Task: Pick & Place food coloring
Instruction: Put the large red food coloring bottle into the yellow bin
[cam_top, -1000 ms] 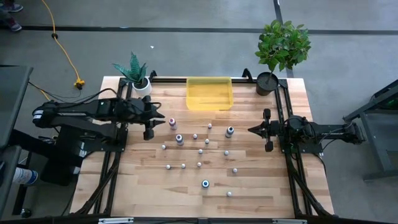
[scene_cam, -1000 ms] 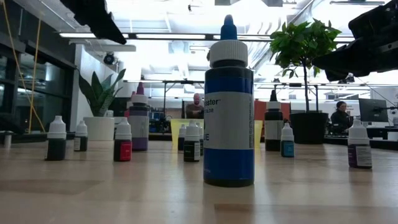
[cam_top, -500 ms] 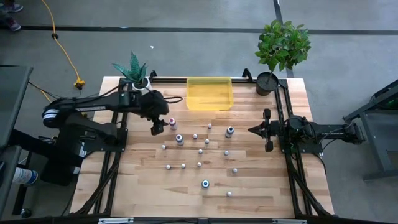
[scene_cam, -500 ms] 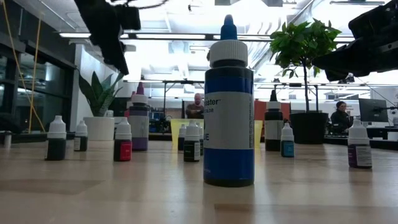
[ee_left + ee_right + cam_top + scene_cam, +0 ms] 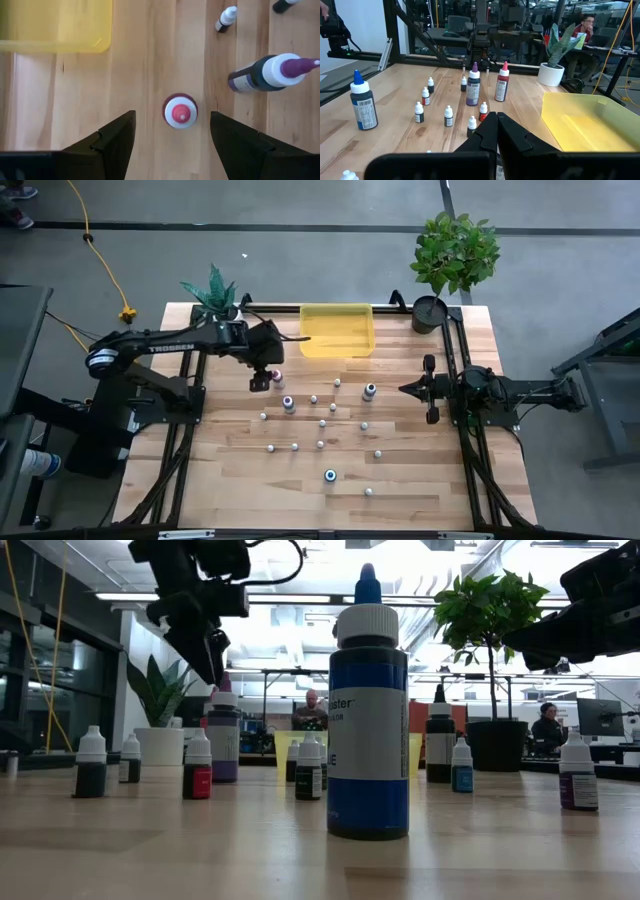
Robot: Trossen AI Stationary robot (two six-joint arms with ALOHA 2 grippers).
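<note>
jaws of the left gripper (image 5: 172, 131) stand wide apart, poised directly above the large dark red bottle with a white collar and pink cap (image 5: 180, 110), which stands upright on the pale wooden bench (image 5: 240, 470) between the two fingers and untouched. the right gripper (image 5: 404, 389) waits at the bench's right side, its jaws pressed together on nothing.

risk: the pink cap sits a little nearer one finger than the other, so an uneven closing could push the bottle over before it is clamped. the similar-sized dark bottle with a purple cap (image 5: 270, 72) stands just beside the target; in descent the nearer finger might clip it.

room: the translucent yellow plastic tray (image 5: 337, 330) lies near, toward the bench's far edge, with bare wood between it and the pink-capped bottle, so the carry looks short and open. the remaining food coloring bottles, mostly tiny whitish-capped ones (image 5: 322, 423), scatter toward the bench's middle, with the blue-capped bottle (image 5: 330, 475) nearer the front edge, away from that path.
</note>
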